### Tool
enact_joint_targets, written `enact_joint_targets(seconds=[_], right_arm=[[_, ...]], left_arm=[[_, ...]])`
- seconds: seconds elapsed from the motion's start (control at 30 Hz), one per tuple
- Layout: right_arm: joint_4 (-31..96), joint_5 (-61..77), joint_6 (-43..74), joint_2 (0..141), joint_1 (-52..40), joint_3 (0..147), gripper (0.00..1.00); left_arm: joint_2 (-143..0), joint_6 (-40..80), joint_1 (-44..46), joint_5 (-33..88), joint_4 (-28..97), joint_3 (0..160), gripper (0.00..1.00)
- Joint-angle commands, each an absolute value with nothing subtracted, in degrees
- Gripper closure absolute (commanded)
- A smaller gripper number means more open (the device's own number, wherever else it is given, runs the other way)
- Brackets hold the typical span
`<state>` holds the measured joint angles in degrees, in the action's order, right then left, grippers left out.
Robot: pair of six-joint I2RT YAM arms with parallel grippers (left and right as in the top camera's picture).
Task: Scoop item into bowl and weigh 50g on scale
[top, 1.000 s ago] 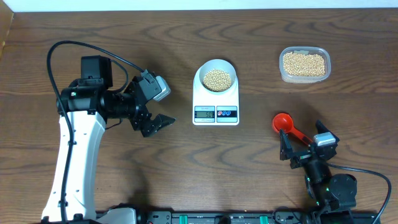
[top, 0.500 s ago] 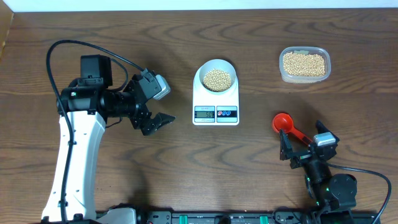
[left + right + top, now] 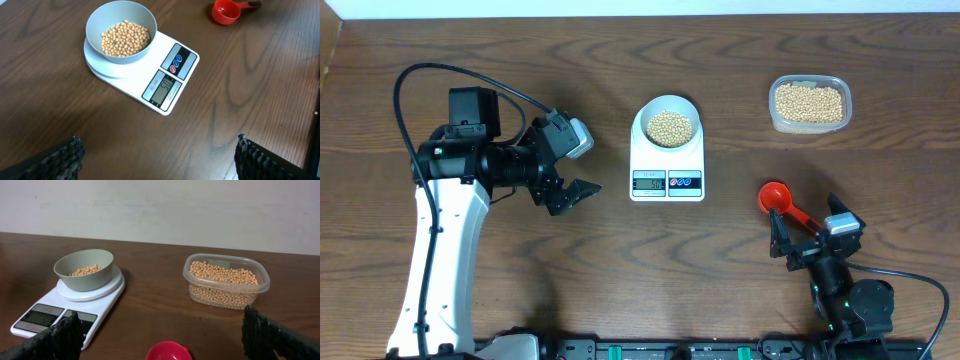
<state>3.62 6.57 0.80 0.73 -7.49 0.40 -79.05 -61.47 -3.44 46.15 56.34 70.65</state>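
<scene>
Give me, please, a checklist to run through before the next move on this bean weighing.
1. Bowl on the scale platform: ok.
2. Beans in the bowl: ok.
3. Display reads the 50 g target: ok.
4. Red scoop empty, lying on the table: ok.
5. Left jaws open, clear of the scale: ok.
6. Right jaws open: ok.

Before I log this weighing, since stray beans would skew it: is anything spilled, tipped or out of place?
Nothing stands out. The bowl sits upright on the scale with the beans inside. The tub stands upright, the red scoop lies empty on the table, and no loose beans show.
</scene>
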Motion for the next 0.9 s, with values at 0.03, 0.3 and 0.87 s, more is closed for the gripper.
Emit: enact_joint_targets(seconds=[0.03, 0.3, 0.87], right_arm=[[3.9, 6.1, 0.1, 0.3, -7.9, 0.3, 0.01], [3.9, 6.1, 0.1, 0.3, -7.9, 0.3, 0.01], [3.9, 6.1, 0.1, 0.3, -7.9, 0.3, 0.01]], left_arm=[[-75.4, -58.0, -7.2, 45.8, 56.2, 71.5, 0.02], [-62.5, -55.4, -19.5, 45.6, 62.0, 71.5, 0.02], [-37.7, -55.4, -26.1, 53.8, 70.5, 69.1, 0.02]])
